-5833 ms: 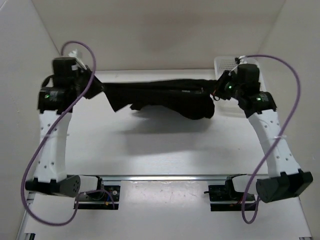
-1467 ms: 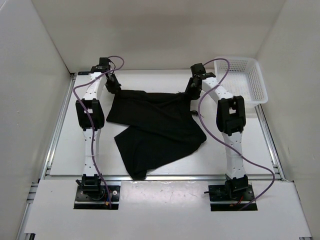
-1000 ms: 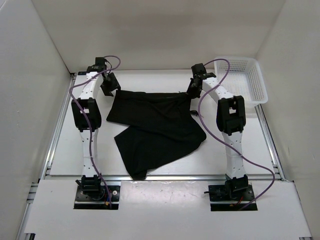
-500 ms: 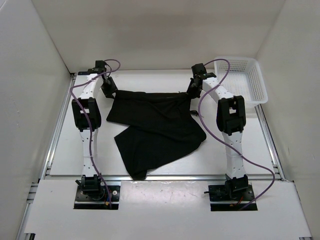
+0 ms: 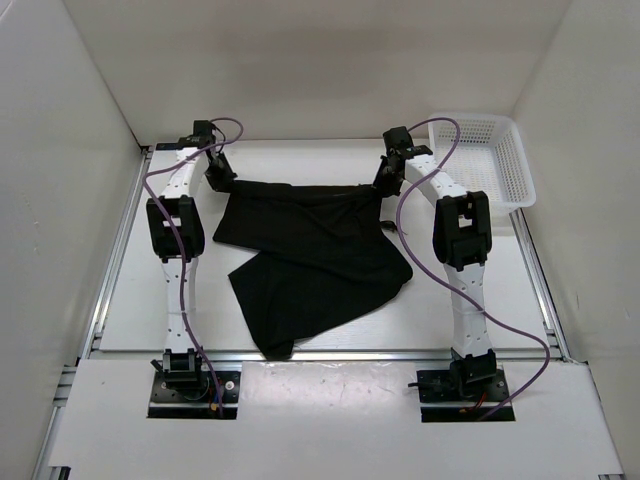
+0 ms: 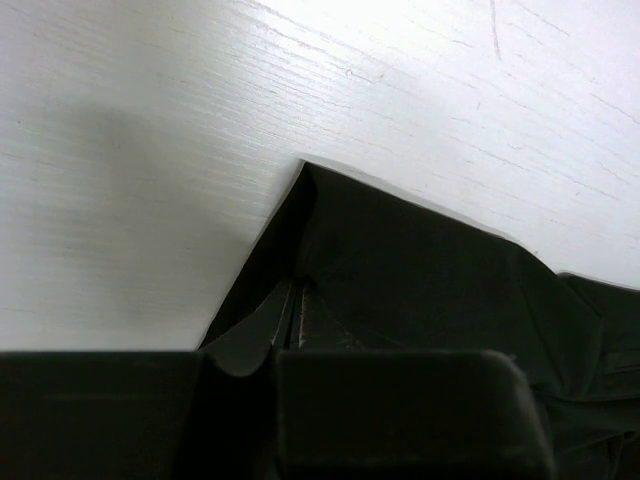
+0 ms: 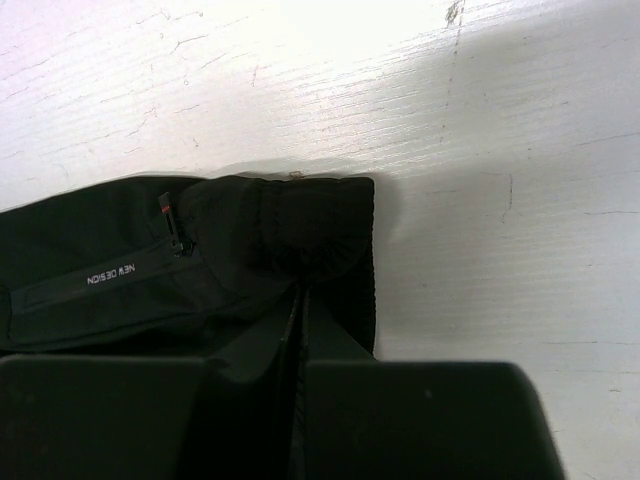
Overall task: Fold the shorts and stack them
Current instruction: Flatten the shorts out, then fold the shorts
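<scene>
Left end effector [image 5: 217,172]: fingers pinched together on the 10 o'clock corner of the shorts [image 5: 320,250]. The shorts lie spread mid-tabletop [image 5: 140,290], one leg trailing toward 7 o'clock. Right end effector [image 5: 386,180]: clamped on the waistband [image 7: 300,215] corner at 1 o'clock. White basket [image 5: 475,119] at the tabletop's 2 o'clock.

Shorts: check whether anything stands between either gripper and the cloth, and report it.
Nothing visible does. The left gripper is shut on the far left corner of the shorts, and the right gripper on the far right waistband corner, each with cloth directly between its fingers. The basket stands off to the right, apart from the cloth.
</scene>
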`<state>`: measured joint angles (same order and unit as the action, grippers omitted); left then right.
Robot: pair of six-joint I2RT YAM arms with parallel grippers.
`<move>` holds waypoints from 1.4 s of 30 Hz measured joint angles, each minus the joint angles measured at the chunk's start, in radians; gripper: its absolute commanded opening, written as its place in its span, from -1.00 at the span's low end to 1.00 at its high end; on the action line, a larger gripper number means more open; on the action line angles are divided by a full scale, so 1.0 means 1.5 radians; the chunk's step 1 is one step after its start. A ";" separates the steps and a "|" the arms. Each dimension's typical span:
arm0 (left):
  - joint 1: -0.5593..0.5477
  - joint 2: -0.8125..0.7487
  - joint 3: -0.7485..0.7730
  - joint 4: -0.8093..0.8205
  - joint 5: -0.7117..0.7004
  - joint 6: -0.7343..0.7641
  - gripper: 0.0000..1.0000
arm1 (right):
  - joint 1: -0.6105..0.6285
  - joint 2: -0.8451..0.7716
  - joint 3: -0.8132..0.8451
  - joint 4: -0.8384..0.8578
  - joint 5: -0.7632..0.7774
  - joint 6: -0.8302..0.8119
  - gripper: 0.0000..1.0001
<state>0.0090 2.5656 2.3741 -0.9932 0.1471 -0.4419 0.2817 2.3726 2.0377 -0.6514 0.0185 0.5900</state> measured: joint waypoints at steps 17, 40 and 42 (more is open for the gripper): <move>0.029 0.014 0.163 0.054 0.086 -0.098 -0.80 | 0.000 0.000 0.021 0.002 0.016 0.003 -1.00; 0.054 -0.261 -0.209 0.169 0.022 -0.139 0.47 | 0.018 -0.264 -0.173 0.108 -0.001 0.014 0.32; 0.055 -0.386 -0.325 0.167 0.014 -0.130 0.18 | 0.038 -0.356 -0.241 0.130 0.002 0.010 0.29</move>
<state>0.0917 1.9862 1.8874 -0.7433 0.1677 -0.6365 0.3393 1.8389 1.6760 -0.4568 0.0212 0.6052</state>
